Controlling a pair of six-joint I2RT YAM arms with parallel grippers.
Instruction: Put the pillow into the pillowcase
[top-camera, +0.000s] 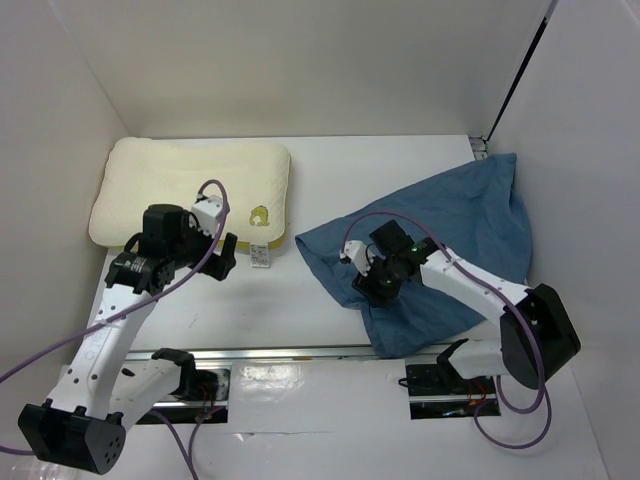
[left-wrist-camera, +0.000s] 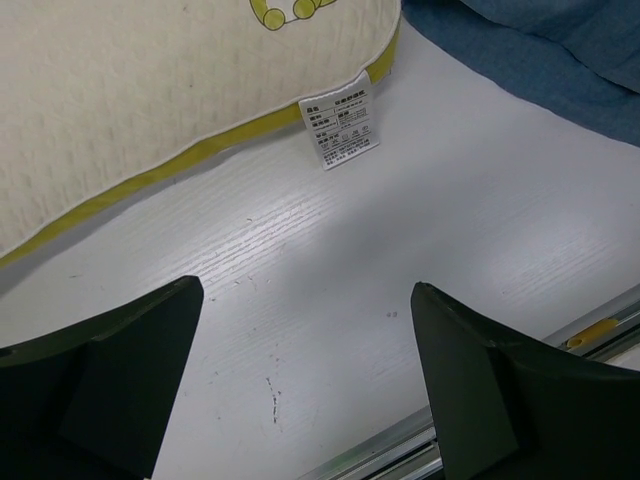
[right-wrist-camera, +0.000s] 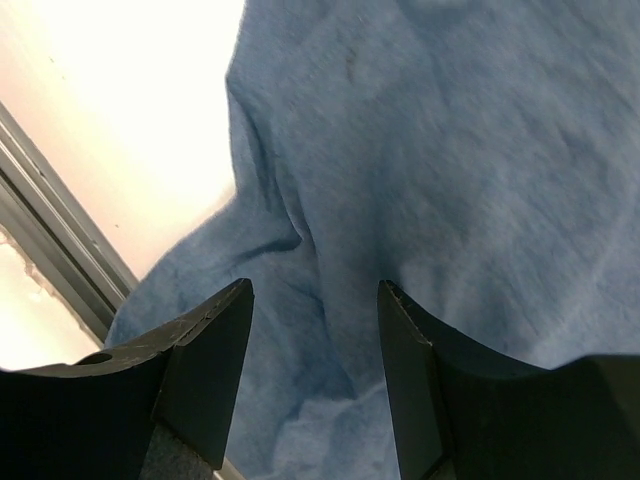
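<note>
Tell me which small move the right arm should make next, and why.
Probably lower the right pincer a little and close it on the raised fold of the wrinkled dusty-blue fabric pillowcase: its jaws stand open over that fold, holding nothing, and the cream-yellow rectangular pillow lies outside it.

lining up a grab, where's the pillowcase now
In the top view the pillowcase lies rumpled on the right side of the table, right of the pillow, under the right gripper.
</note>
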